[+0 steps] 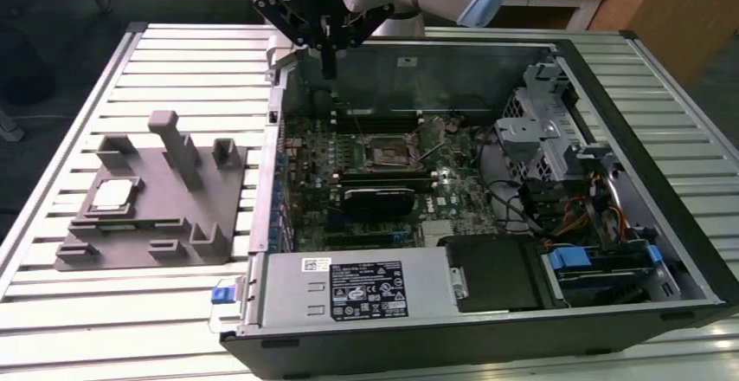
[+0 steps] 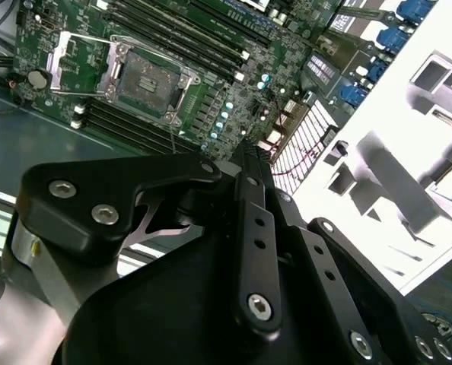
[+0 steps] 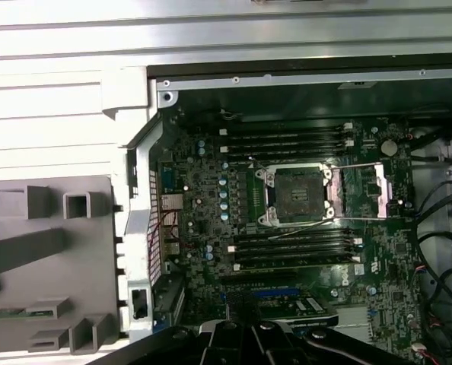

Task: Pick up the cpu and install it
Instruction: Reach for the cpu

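One cpu, one grey fixture, one computer case.

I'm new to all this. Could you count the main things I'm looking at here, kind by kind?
cpu: 1
grey fixture: 1
computer case: 1
motherboard socket: 1
gripper: 1
Total: 5

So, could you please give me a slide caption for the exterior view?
Gripper hovers over the open computer case; the cpu lies on the grey fixture outside it.

the cpu on the fixture, to the exterior view's left of the case, socket inside it
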Available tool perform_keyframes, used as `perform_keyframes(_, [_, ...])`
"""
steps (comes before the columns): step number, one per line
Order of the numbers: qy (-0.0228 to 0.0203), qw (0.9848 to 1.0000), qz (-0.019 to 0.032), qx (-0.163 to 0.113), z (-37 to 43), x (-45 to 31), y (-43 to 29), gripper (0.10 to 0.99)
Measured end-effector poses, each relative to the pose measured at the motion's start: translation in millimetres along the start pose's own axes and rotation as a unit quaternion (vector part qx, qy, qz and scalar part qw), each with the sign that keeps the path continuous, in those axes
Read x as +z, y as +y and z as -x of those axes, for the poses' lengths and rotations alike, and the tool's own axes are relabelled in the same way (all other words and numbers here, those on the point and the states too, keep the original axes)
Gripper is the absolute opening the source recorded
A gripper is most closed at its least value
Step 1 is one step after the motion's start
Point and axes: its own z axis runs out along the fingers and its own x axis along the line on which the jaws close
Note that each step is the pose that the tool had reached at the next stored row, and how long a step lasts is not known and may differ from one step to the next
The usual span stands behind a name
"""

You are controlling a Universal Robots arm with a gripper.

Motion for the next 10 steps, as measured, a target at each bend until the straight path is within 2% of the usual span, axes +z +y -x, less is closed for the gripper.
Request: perform_keyframes(10, [0.0,1.0,0.0,0.0,-6.9,-0.2,-0.5,0.106])
